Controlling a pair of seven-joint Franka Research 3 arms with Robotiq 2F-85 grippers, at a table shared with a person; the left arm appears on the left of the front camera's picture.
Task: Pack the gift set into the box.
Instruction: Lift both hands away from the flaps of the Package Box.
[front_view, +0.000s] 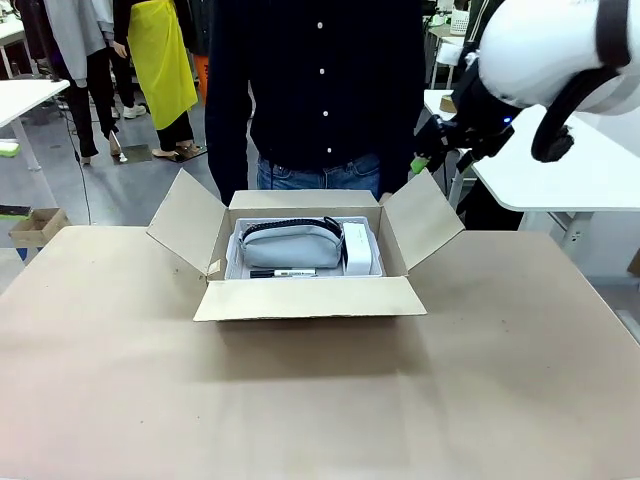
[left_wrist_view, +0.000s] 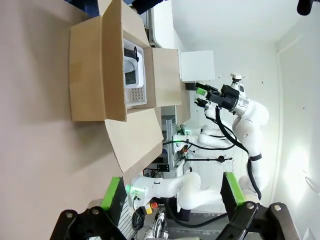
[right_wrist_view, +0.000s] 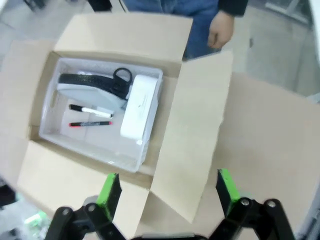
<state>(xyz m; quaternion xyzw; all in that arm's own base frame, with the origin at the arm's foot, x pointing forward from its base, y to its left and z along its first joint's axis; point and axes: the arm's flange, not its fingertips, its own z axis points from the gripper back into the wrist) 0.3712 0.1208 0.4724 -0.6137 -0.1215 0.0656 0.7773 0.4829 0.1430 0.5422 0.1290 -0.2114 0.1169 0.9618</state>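
Note:
The box (front_view: 310, 297) stands open in the middle of the table with all four flaps spread. Inside lies the pale tray (right_wrist_view: 95, 150) with the grey pouch (front_view: 290, 245), the white block (front_view: 357, 247) and the black pen (front_view: 283, 272). From above, the right wrist view shows the pouch (right_wrist_view: 85, 90), the block (right_wrist_view: 137, 107), the black pen (right_wrist_view: 90, 110) and a second, red-tipped pen. My right gripper (right_wrist_view: 167, 190) hovers open above the box's right flap (right_wrist_view: 195, 140); it hangs high at the far right (front_view: 425, 158). My left gripper (left_wrist_view: 172, 192) is open and empty, well away from the box (left_wrist_view: 87, 65).
A person (front_view: 320, 90) stands right behind the box, one hand (right_wrist_view: 220, 27) hanging by its far right corner. A small brown carton (front_view: 35, 225) sits off the table at left. A white table (front_view: 560, 170) stands at right. Bare tabletop surrounds the box.

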